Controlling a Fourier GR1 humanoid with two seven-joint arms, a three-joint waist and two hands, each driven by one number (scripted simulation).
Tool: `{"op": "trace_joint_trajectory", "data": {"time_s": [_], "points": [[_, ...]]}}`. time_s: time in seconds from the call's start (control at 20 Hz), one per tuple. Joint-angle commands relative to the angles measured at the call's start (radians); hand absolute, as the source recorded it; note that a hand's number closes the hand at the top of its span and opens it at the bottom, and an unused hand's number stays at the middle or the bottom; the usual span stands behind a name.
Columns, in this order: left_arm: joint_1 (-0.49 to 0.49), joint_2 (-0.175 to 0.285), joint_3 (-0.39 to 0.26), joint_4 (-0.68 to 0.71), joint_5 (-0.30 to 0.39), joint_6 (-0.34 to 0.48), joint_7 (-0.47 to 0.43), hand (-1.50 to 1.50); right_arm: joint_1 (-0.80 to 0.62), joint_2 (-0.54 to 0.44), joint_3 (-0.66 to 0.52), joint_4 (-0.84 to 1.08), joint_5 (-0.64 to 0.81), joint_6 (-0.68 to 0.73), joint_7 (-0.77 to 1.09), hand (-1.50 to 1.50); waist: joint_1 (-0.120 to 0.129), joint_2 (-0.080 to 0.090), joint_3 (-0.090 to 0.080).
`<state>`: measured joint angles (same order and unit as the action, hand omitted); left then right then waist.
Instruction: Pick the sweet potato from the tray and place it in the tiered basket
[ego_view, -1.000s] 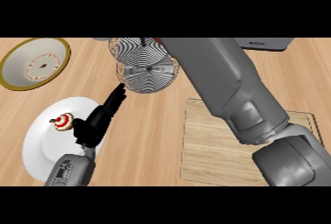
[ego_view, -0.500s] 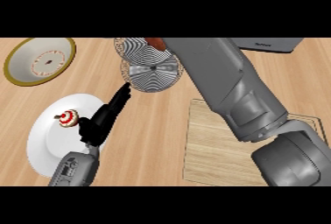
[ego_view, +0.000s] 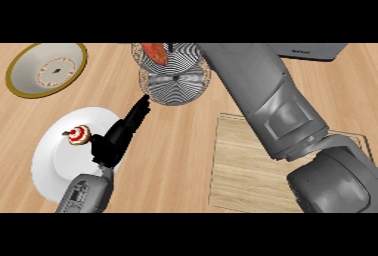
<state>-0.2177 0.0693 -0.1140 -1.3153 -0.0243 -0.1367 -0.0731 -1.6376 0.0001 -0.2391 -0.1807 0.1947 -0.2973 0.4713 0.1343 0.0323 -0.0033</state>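
Note:
The sweet potato (ego_view: 155, 50), reddish orange, lies in the upper tier of the wire tiered basket (ego_view: 176, 84) at the top centre. My right forearm (ego_view: 258, 95) reaches from the lower right up past the basket, and its hand is cut off at the picture's top edge. The wooden tray (ego_view: 247, 172) lies at the lower right, partly under that arm, with nothing showing on its bare part. My left hand (ego_view: 122, 134) points up between the white plate and the basket, fingers straight, holding nothing.
A white plate (ego_view: 55, 162) at the lower left carries a small red-and-white item (ego_view: 77, 135). A yellow-rimmed bowl (ego_view: 46, 70) sits at the upper left. A grey appliance (ego_view: 310, 50) stands at the top right.
The sweet potato now shows more plainly in the basket's upper tier, further left. My right forearm has edged to the right. The left hand has stayed put.

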Motion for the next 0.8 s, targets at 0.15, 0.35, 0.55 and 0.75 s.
{"op": "trace_joint_trajectory", "data": {"time_s": [0.15,0.35,0.55,0.75], "points": [[0.004,0.021,0.031,-0.012,0.007,0.008,0.012,0.0,-0.026,0.0,0.026,0.009,0.025,-0.269,-0.038,-1.5,-0.041,-0.007,0.0],[0.063,0.024,0.048,0.001,0.016,0.015,-0.017,0.0,0.003,-0.038,0.064,-0.009,0.091,-0.449,-0.053,-1.5,-0.092,-0.022,0.001],[0.089,-0.001,0.022,-0.014,0.001,0.026,-0.028,0.0,0.039,-0.079,0.046,-0.046,0.087,-0.543,-0.094,-1.5,-0.096,-0.021,0.002],[0.062,0.022,0.062,-0.036,0.023,0.029,0.012,0.0,0.162,-0.169,-0.014,-0.179,0.015,-0.456,-0.211,-1.5,-0.134,-0.034,0.005]]}}
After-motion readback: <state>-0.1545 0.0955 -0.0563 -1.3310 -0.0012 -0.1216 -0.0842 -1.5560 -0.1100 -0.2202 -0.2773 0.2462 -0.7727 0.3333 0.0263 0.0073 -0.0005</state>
